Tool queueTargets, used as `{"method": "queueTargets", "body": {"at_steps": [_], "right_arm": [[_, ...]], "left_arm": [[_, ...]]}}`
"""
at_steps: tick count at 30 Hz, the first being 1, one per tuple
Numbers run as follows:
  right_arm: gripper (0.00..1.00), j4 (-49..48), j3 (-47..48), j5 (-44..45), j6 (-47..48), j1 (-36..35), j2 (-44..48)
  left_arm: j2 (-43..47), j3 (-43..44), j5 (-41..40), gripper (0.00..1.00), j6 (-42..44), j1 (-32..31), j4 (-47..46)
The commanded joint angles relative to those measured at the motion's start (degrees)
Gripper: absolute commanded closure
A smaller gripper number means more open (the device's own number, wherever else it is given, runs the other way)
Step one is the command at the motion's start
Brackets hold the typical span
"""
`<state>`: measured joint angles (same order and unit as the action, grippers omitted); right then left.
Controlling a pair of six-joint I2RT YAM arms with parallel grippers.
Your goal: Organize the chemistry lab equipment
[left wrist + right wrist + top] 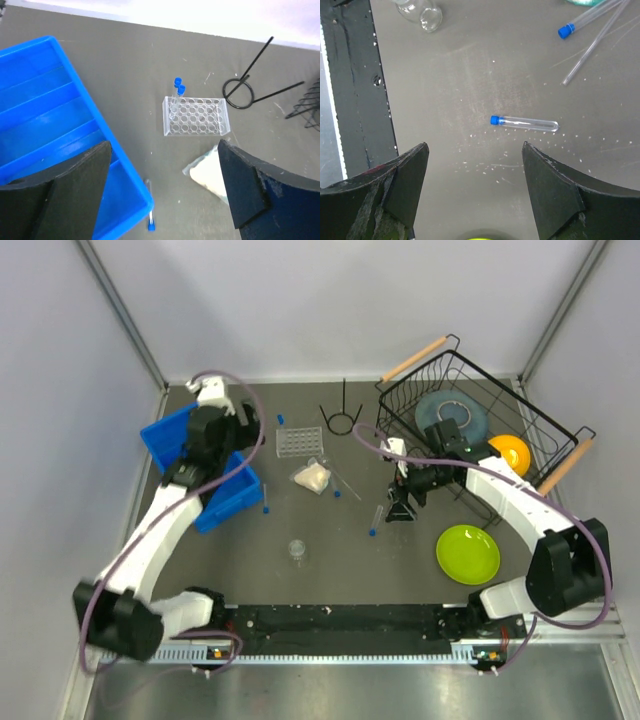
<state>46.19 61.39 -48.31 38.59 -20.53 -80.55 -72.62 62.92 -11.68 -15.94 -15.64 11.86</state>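
Blue-capped test tube (524, 123) mid-bench, just ahead of right gripper (474, 149), fingers wide | axis lies finger-to-finger; wrist turn likely needed | left gripper (164, 149) wide, far-left corner, farther.

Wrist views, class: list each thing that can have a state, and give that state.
Left gripper: open, empty.
Right gripper: open, empty.
Grid rack: upright, two capped tubes standing in it.
Loose tube: capped, lying flat.
Ring stand: upside down.

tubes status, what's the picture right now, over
Left jaws open, empty. Right jaws open, over loose tube. Two tubes standing in rack. Nothing blocking the loose tube.
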Motion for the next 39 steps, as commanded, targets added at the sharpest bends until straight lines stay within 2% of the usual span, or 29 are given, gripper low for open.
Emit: {"method": "queueTargets", "body": {"at_steps": [1,3,4,5,6,8,16,20,25,39], "right_arm": [[0.24,0.9,0.2,5.6,2.1,-2.7,4.3],[0.22,4.5,0.3,7.2,8.7,-5.0,5.1],[0.2,6.1,0.3,8.3,16.5,-5.7,5.3],[0.17,8.1,0.5,9.1,20.1,-7.1,5.3],[0.08,8.6,0.6,10.2,23.1,-7.8,5.2],[0.01,9.4,0.8,12.7,31.0,-8.8,4.9],[0.01,12.7,1.3,18.8,54.7,-10.8,-0.4],[0.02,12.6,4.3,20.1,56.7,-12.3,-4.8],[0.07,12.3,8.0,22.0,57.5,-14.0,-10.8],[0.33,8.3,11.5,29.4,57.2,-16.7,-22.7]], "left_arm": [[17.1,-10.3,2.2,0.01,-0.7,0.8,-1.2],[22.5,-14.9,4.5,0.01,-1.1,1.1,-0.2],[26.9,-16.1,5.8,0.01,-1.6,1.2,0.6],[28.8,-17.0,7.5,0.01,-2.0,1.2,1.8],[30.5,-18.3,8.2,0.01,-2.4,1.3,5.2],[35.3,-19.4,9.5,0.01,-4.1,1.2,8.3],[49.1,-25.0,13.5,0.01,-11.7,1.2,18.0],[53.1,-27.1,14.1,0.01,-14.5,1.2,20.0],[55.5,-28.0,13.9,0.01,-15.4,1.2,21.5],[56.3,-28.5,14.3,0.01,-15.5,1.2,22.2]]}}
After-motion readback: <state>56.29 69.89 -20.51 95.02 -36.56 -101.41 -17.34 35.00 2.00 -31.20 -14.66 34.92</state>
